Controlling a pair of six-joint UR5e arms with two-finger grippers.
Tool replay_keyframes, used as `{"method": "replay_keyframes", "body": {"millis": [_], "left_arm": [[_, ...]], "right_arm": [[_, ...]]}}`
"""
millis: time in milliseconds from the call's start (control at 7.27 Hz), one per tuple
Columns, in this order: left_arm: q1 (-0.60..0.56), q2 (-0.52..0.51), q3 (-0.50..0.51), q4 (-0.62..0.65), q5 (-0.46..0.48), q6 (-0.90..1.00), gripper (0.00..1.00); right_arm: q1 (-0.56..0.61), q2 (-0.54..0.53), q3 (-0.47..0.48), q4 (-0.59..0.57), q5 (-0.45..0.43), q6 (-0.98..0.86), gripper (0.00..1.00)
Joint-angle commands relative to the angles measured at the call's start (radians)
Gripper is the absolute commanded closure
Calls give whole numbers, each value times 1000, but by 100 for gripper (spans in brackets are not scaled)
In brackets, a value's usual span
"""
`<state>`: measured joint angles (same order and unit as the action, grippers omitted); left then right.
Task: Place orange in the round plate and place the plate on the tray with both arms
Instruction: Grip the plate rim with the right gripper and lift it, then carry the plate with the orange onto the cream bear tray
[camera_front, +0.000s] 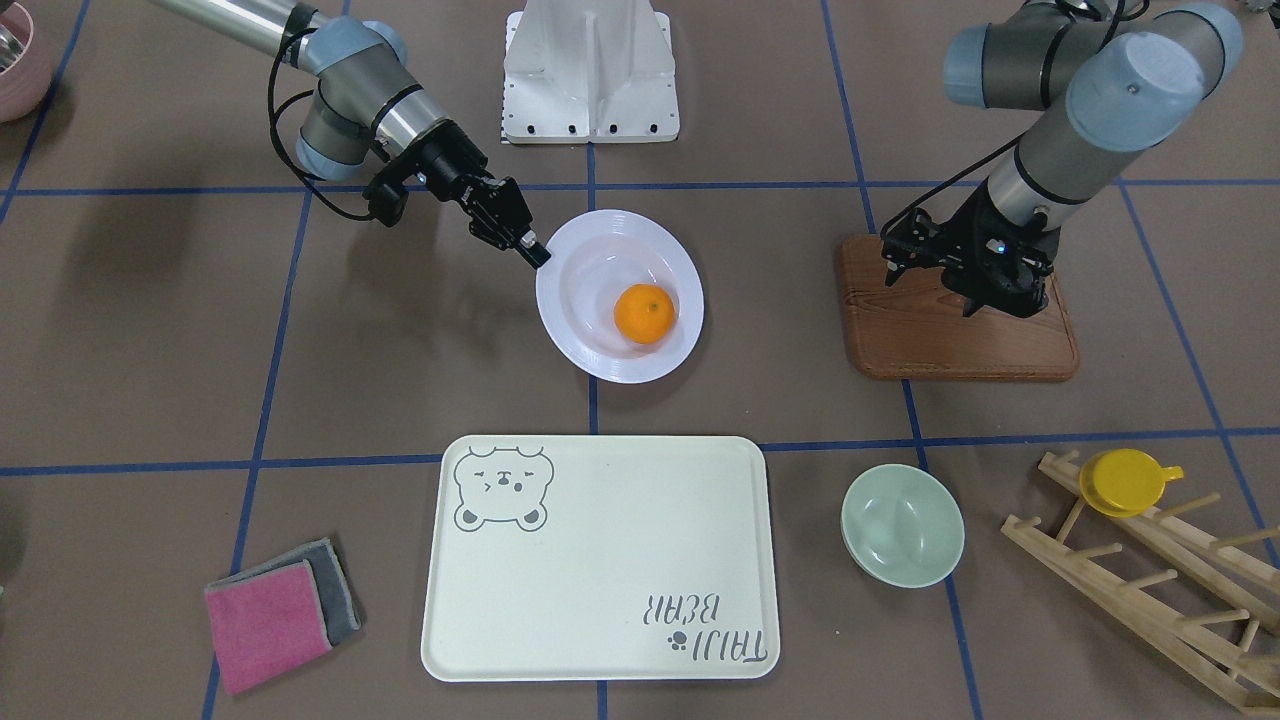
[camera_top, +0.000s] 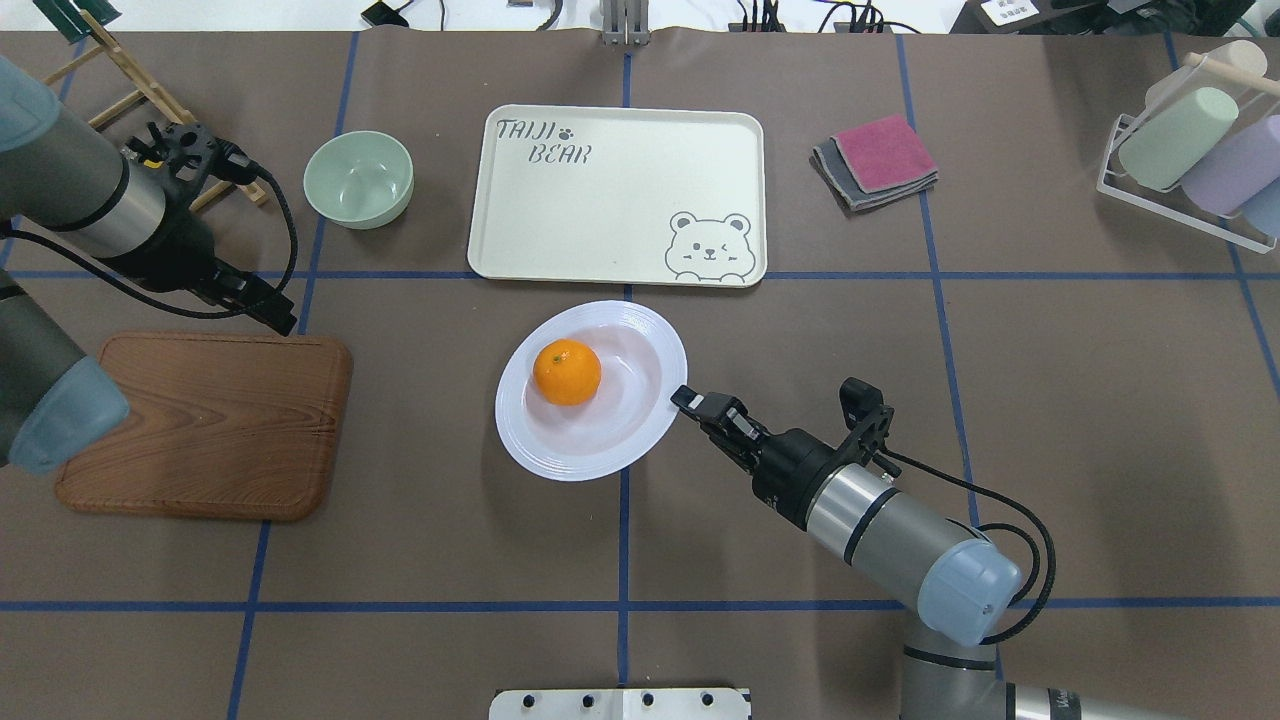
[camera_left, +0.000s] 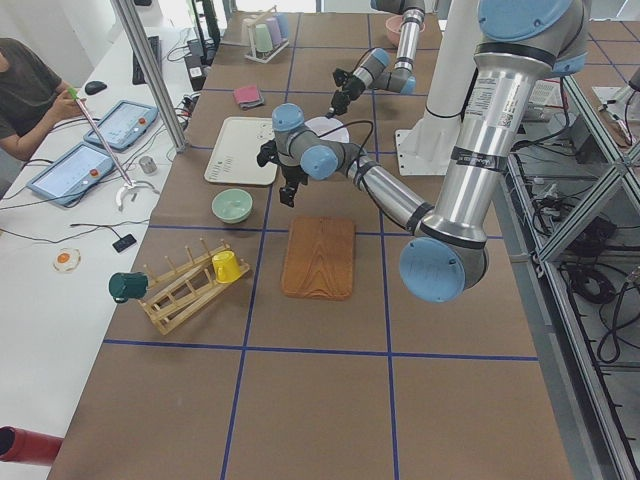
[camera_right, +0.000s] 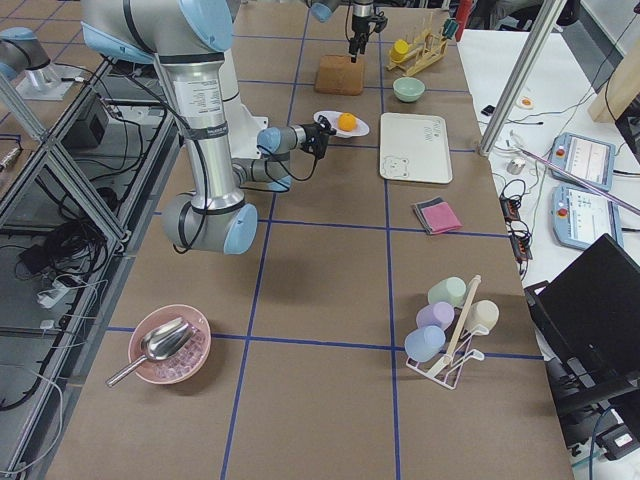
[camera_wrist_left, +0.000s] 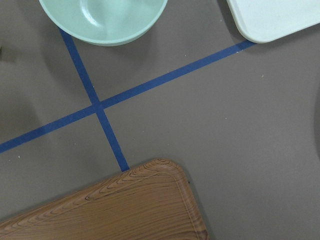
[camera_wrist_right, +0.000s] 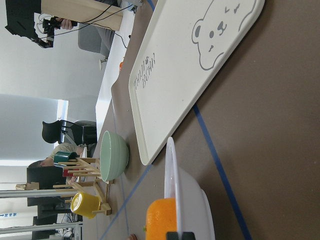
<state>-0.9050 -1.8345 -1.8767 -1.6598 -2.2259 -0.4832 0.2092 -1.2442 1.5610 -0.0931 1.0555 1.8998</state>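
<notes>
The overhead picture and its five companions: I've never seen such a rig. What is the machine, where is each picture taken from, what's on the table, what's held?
Two jointed robot arms, left and right, stand at a table, each ending in a two-finger gripper. One camera looks down from behind the robot, one faces it across the table, two look along the table from its ends, one rides on each wrist. On the table lie a cream tray, a wooden board, a green bowl and folded cloths. The orange sits in the round plate, beside the tray. The right gripper pinches the plate's rim. The left gripper hangs by the board's edge, holding nothing I can see.
</notes>
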Motion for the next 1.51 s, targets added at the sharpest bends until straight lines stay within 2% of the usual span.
{"method": "replay_keyframes", "body": {"millis": [0,138,275,412,550,825,1375], "left_arm": [[0,0,-1,0,0,0,1],[0,0,-1,0,0,0,1],[0,0,-2,0,0,0,1],[-2,1,-9,0,0,-5,1],[-2,1,-13,2,0,-6,1],[-2,1,-15,2,0,-9,1],[-2,1,-24,2,2,-11,1]], "right_arm": [[-10,15,-2,35,-143,115,100],[18,46,-19,30,-190,134,100],[79,102,-100,27,-190,190,100],[120,179,-224,17,-206,281,100],[153,237,-292,-70,-228,330,100],[206,320,-337,-329,-229,513,100],[204,374,-400,-407,-266,601,100]]}}
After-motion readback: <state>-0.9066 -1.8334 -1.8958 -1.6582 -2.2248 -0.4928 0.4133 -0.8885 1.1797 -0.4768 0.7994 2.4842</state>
